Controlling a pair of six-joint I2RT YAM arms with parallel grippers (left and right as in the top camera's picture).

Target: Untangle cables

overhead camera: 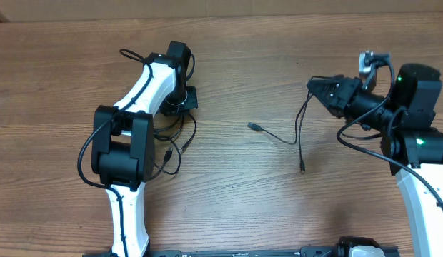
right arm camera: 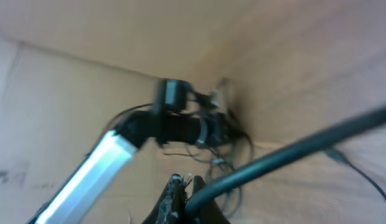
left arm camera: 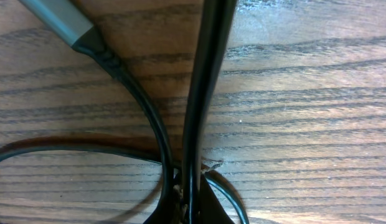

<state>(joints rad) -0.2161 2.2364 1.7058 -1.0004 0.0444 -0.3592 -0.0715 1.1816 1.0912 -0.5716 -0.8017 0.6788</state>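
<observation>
Closest to the overhead lens rises the left arm's black elbow [overhead camera: 125, 146]. Beyond it the left tool [overhead camera: 183, 98] sits low over the bunched cables [overhead camera: 176, 134], which lie in loose loops on the worktop [overhead camera: 236, 207] beside that arm. Well apart to the right, the right tool [overhead camera: 311, 87] is closed on one separated cord [overhead camera: 299, 132]. Its two tails drop to the wood, one running leftward to a small plug [overhead camera: 254, 126] that points left, the other running toward the near edge to a second plug [overhead camera: 303, 170]. In the left wrist view, the fingertips [left arm camera: 213, 210] are pinched shut on a black strand [left arm camera: 202, 93] whose long axis runs straight away from them, leaning slightly right. A neighbouring strand with a grey plug [left arm camera: 56, 15] curves in and crosses right beside the grip. The right wrist view is blurred, but its closed fingertips [right arm camera: 173, 208] hold a strand [right arm camera: 292, 152] that stretches up and to the right, apparently off the wood. The likeliest trouble, as I judge it, is at the left. Lifting that pinched strand could drag the crossing loop and its plug along, cinching the loops tighter instead of freeing them. So thin a cord may also slide out of either pinch, and the separated cord's trailing tails could be swept back toward the bunch.
</observation>
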